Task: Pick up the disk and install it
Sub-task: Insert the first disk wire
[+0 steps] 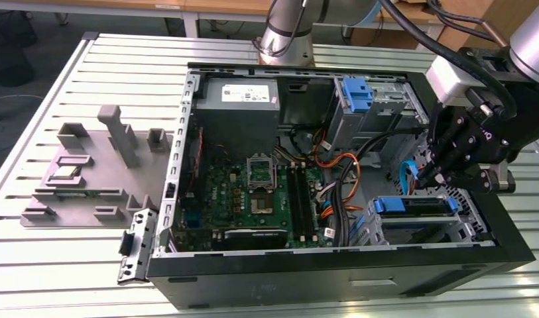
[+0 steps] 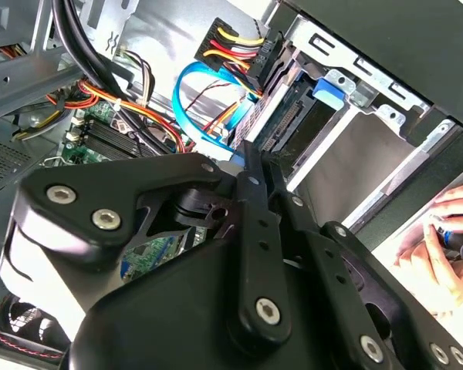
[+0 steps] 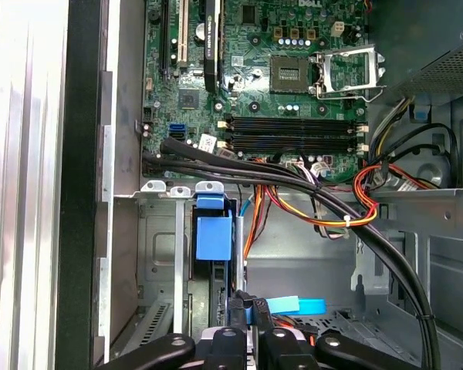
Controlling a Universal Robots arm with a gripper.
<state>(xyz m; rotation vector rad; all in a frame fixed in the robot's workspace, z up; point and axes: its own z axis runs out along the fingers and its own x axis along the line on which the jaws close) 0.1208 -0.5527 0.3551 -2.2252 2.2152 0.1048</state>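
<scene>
Metal and wires fill the open computer case [image 1: 340, 281], which lies on its side on the table [image 1: 39, 278]. The disk [image 1: 414, 205] sits in the metal drive cage in a corner of the case, far from the grey power box [image 1: 238, 96]. It looks slid into its slot, so the job seems close to done. In the first wrist view you can see the blue handle of the disk [image 3: 214, 235] sticking up from the cage. In the second wrist view the disk [image 2: 293, 123] is seen edge-on, with coloured cables [image 2: 235, 46] plugged in close by. The gripper [image 1: 441, 173] hangs over that same corner of the case, just above the disk. Its two thin black fingers [image 2: 251, 181] are pressed nearly together and hold the end of a blue cable. A person's hand [image 2: 440, 247] rests outside the case wall, next to that corner. I think the disk is hard and stiff, and a bit heavy for how big it is. It could break if it were dropped or banged. Its silver face would be slippery, so the blue plastic frame around its edges looks like the best place to hold it. The wires beside the cage could get snagged.
</scene>
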